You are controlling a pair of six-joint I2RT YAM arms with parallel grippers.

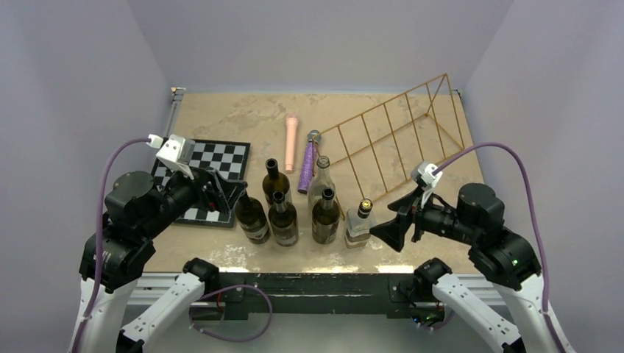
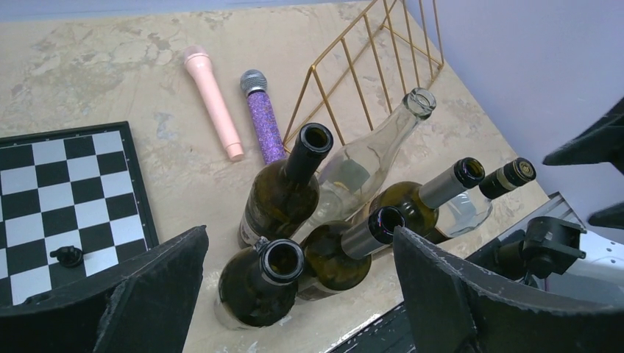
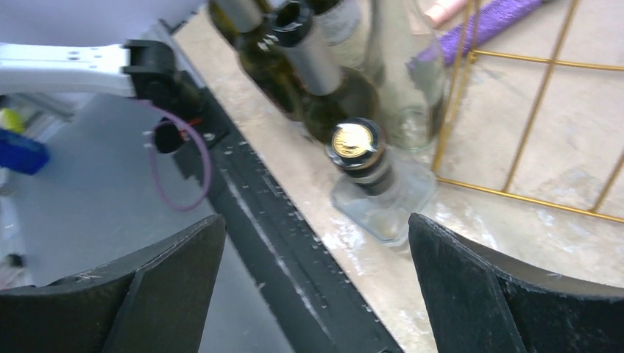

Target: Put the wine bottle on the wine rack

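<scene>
Golden-orange wire wine rack lies at 2 o'clock on the table; six wine bottles stand upright off it at 6 o'clock.
Bare tabletop shows through each of the rack's rectangular bays, and its near corner sits just beside the tall clear bottle, which looks empty. A chessboard lies at 9 o'clock. Four bottles are dark glass, two with open mouths and two with silvery neck foil; what they contain cannot be told, and their labels are too small to read. The squat clear bottle wears a gold-topped cap, its mark illegible. The left claw and right claw flank the cluster, both spread wide and grasping nothing. Pink and purple microphones lie at 12 o'clock.
</scene>
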